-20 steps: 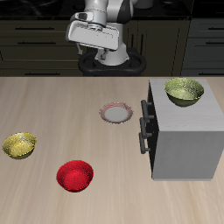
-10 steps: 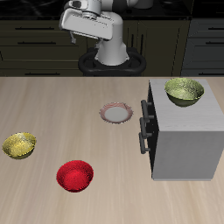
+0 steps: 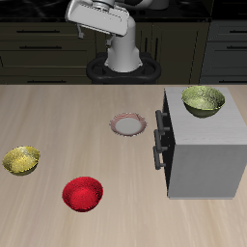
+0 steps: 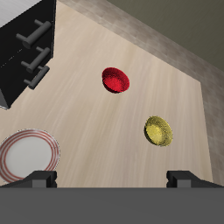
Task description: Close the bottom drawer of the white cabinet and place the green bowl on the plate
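The white cabinet (image 3: pixel 205 145) stands beside the plate (image 3: pixel 127 124), its front with dark handles facing the plate. The bottom drawer (image 3: pixel 158 152) sits lowest on that front, and its handle seems to stand level with the upper ones. The green bowl (image 3: pixel 203 99) rests on the cabinet's top. My gripper (image 3: pixel 96 21) hangs high over the table's back, far from all of them. In the wrist view its fingertips (image 4: pixel 39 178) stand wide apart, so the gripper (image 4: pixel 112 178) is open and empty. That view also shows the plate (image 4: pixel 29 156) and the cabinet's front (image 4: pixel 26 44); the green bowl is out of it.
A golden-yellow bowl (image 3: pixel 21 160) sits far from the cabinet, and a red bowl (image 3: pixel 83 194) sits nearer the table's front edge. Both show in the wrist view, the red bowl (image 4: pixel 115 80) and the yellow bowl (image 4: pixel 158 130). Dark kitchen units stand behind the table.
My gripper has risen and drawn back towards the robot's base. Bowls, plate and cabinet have not moved.
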Motion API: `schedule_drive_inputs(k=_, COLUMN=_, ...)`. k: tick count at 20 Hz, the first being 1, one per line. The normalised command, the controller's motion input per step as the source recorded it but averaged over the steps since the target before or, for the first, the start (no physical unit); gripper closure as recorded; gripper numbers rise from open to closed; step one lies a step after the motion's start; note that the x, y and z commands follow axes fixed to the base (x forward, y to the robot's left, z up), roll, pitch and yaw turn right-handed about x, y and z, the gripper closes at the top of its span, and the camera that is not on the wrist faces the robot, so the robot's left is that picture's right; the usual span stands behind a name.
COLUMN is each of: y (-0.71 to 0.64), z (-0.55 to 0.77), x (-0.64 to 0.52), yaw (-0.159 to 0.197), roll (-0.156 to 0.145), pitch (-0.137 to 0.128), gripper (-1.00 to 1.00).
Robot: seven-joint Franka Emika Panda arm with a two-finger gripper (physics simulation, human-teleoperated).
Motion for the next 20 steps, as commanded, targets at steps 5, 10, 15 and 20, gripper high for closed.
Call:
schedule_drive_inputs(k=5, y=0.32, z=0.28, x=0.35, yaw=-0.039, roll=-0.033, pitch=-0.027, gripper=-1.00)
schedule_drive_inputs(k=10, y=0.39, z=0.10, x=0.49, yaw=-0.023, roll=-0.022, pitch=-0.005, gripper=-1.00)
schedule_drive_inputs(k=15, y=0.55, z=0.10, x=0.21, yaw=-0.010, roll=0.050, pitch=-0.003, gripper=-1.00)
schedule_drive_inputs(k=20, y=0.70, z=0.39, x=0.18, yaw=-0.072, roll=0.077, pitch=-0.012, gripper=-1.00)
